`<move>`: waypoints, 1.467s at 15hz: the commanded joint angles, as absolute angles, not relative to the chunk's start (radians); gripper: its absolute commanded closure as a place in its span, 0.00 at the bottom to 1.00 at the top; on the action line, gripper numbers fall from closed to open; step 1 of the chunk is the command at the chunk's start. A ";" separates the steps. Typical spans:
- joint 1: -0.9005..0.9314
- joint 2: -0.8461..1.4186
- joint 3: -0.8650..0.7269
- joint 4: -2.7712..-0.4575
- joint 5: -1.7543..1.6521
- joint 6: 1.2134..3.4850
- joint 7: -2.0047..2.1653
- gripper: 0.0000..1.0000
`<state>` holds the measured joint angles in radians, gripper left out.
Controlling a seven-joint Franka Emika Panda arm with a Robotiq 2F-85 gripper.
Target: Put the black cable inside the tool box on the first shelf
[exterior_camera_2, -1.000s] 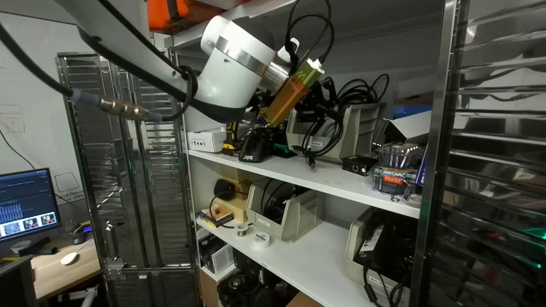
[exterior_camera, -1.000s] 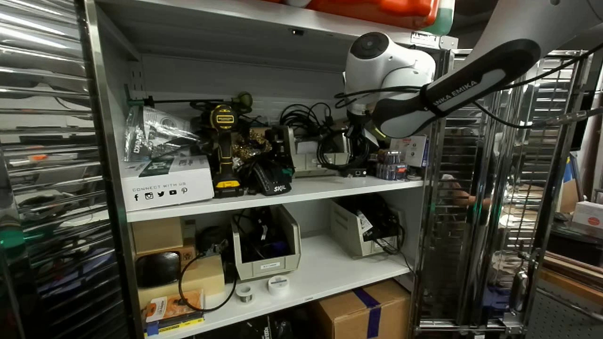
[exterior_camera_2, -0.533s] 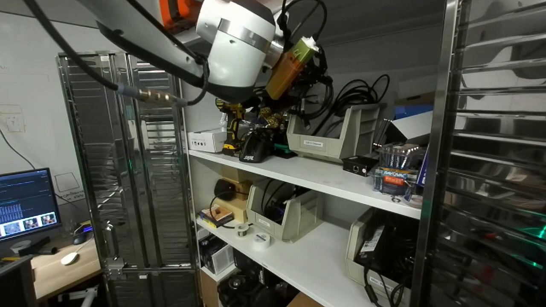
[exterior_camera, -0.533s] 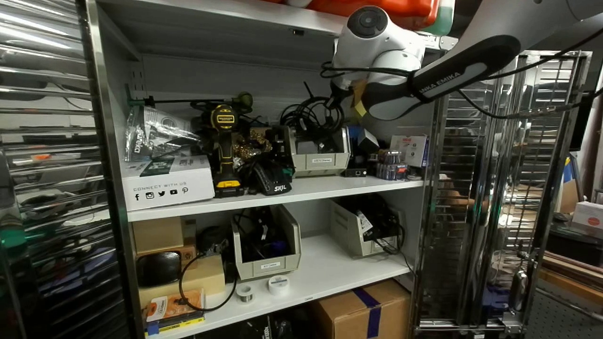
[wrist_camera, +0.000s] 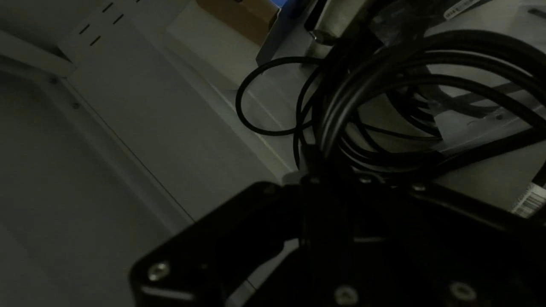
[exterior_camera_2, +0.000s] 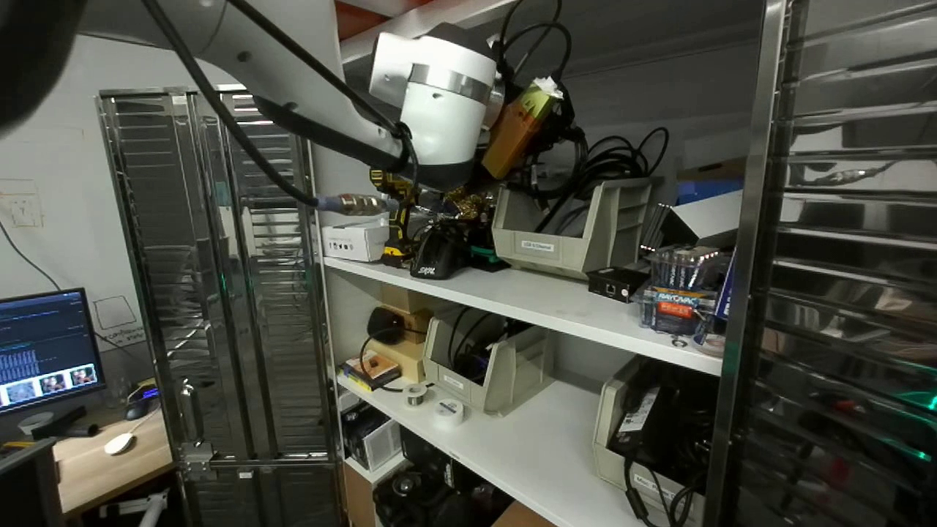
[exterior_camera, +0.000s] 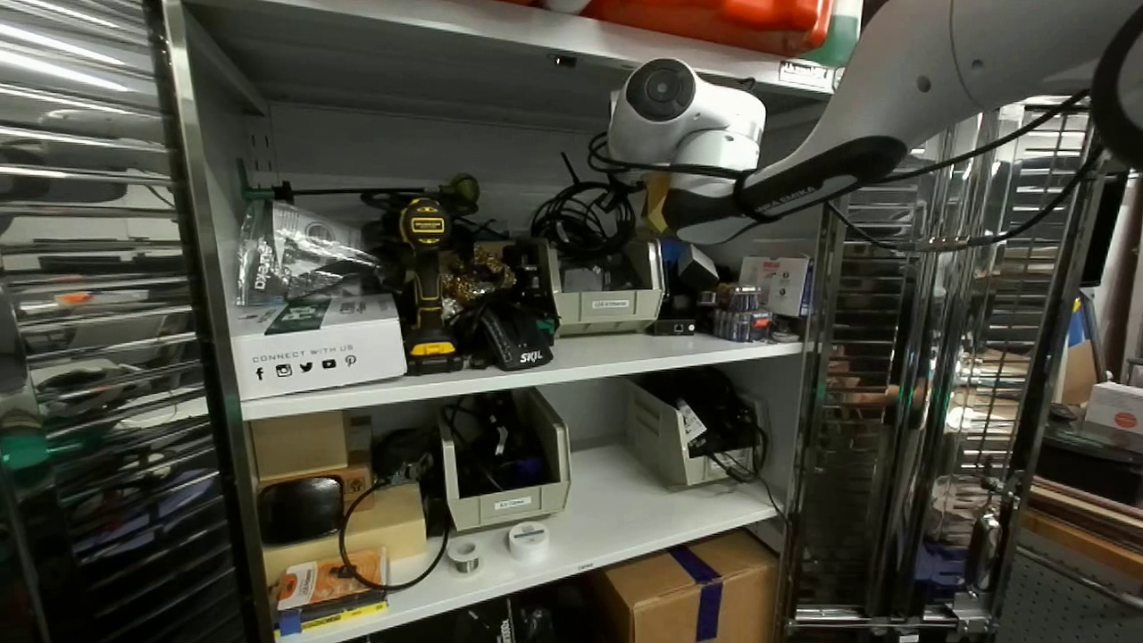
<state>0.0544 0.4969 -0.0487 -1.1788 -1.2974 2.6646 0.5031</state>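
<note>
Height won over the last second, and reach with it. Result: black cable (wrist_camera: pixel 341 108) lifted out of a low dangle before the tool box (exterior_camera_2: pixel 571 256), with a loose end almost down at the first shelf (exterior_camera_2: pixel 538 293), and brought to a raised hang at the box's open mouth. Bunched there in both exterior views, not yet let down inside, close by the stored cables (exterior_camera_2: pixel 611 162) rising out of it.

Gripper (wrist_camera: pixel 322 164) clenched on the strands, judging by the wrist view: no gap between the fingertips, only dark loops running out past them. Hard, in a view so dim, to sort held loops from stored ones, or to say touching or apart.

Meaning for the task, as a judgement: past the lift and late in the carry, with lowering and letting go left to do. Wise to move a touch deeper over the opening, sink between the side walls, keep the lower loops off the front lip, then part the fingers slowly. Likely to spring open a little once freed, being coiled; could well hook on the stored cables (poor neighbours for anything looped) and ride back up on the fingers. Worth an eye as well: the small black device (exterior_camera_2: pixel 618 284) on the shelf just beside the box, a ready landing place for any loop slipping over the side.
</note>
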 commanded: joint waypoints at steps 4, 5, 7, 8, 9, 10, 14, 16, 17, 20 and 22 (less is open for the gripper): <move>0.058 0.654 -0.058 -0.966 -1.309 2.602 0.430 0.98; 0.056 0.659 -0.050 -0.963 -1.295 2.591 0.413 0.68; 0.056 0.656 -0.039 -0.962 -1.277 2.575 0.392 0.62; 0.054 0.637 -0.026 -0.984 -1.259 2.570 0.382 0.53; 0.053 0.622 -0.014 -1.002 -1.242 2.567 0.369 0.46; 0.052 0.606 -0.001 -1.022 -1.217 2.561 0.355 0.37; 0.037 0.531 0.071 -1.139 -1.087 2.515 0.276 0.08; 0.015 0.469 0.111 -1.246 -1.004 2.503 0.253 0.00; 0.005 0.437 0.124 -1.299 -0.974 2.507 0.252 0.00; -0.022 0.330 0.157 -1.454 -0.907 2.478 0.234 0.00; -0.042 0.251 0.180 -1.554 -0.845 2.423 0.199 0.00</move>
